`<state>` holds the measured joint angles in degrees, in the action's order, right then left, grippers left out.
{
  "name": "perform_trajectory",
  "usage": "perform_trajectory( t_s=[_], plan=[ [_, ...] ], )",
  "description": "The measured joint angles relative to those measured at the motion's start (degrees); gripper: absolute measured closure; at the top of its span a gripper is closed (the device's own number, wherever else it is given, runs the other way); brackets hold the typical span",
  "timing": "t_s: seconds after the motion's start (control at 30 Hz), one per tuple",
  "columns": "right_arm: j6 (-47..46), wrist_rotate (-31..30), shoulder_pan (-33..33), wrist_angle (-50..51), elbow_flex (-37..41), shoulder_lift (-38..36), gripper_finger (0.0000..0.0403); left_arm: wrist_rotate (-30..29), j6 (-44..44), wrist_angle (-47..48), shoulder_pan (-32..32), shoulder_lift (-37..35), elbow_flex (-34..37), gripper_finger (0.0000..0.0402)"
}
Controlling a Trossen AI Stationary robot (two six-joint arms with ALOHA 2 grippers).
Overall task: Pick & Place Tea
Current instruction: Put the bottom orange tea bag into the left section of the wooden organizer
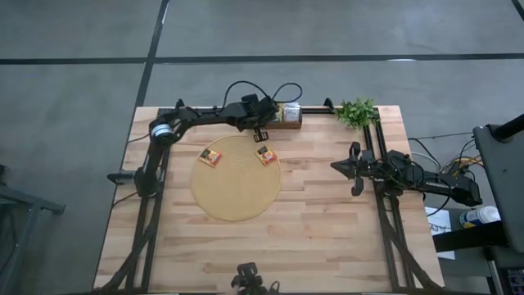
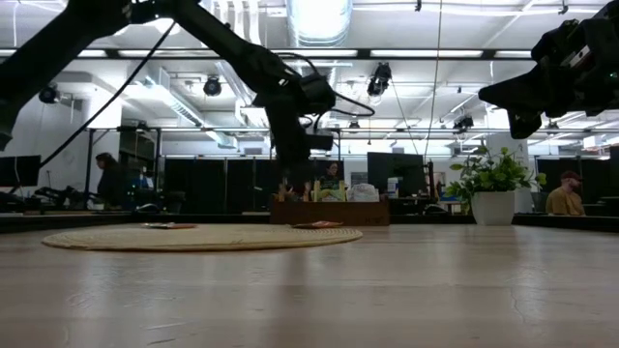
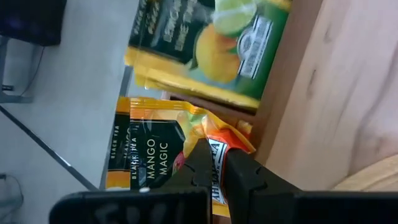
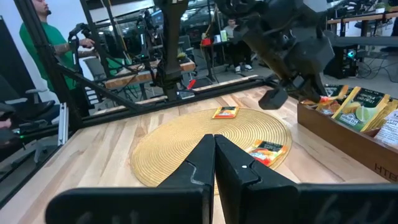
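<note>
The left gripper (image 3: pixel 214 163) is pinched shut on the crumpled top corner of an orange Mango Magic sachet (image 3: pixel 155 162) at the wooden tray (image 1: pixel 288 123) on the table's far edge. Holding so little foil, it could slip or tear free, and the green-yellow sachets (image 3: pixel 211 43) just beside it might drag out too. The sachet stands on edge, its long axis running up out of the tray. Two orange sachets (image 1: pixel 211 158) (image 1: pixel 266 155) lie flat on the round mat (image 1: pixel 237 192). The right gripper (image 4: pixel 214 163), pressed together and empty, waits well apart.
</note>
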<state>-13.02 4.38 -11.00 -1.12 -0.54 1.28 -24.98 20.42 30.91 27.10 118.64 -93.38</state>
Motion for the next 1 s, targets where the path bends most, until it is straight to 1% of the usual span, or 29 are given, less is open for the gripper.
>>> perform_trajectory(
  t_s=[0.2, 0.53, 0.73, 1.0],
  plan=[
    [0.0, 0.0, 0.0, 0.0, 0.0, 0.0, 0.0394, 0.1, 3.4, -0.1, 1.9, 0.5, 0.0, 0.0388],
    [0.0, 0.0, 0.0, 0.0, 0.0, 0.0, 0.0394, 3.9, 5.2, -1.0, 3.4, 0.5, -0.2, 0.0385],
    [0.0, 0.0, 0.0, 0.0, 0.0, 0.0, 0.0394, 4.4, 7.5, -0.9, 3.4, 0.6, -0.2, 0.0334],
    [0.0, 0.0, 0.0, 0.0, 0.0, 0.0, 0.0394, 5.3, 6.9, -0.5, 3.4, 0.6, -0.1, 0.0267]
  ],
)
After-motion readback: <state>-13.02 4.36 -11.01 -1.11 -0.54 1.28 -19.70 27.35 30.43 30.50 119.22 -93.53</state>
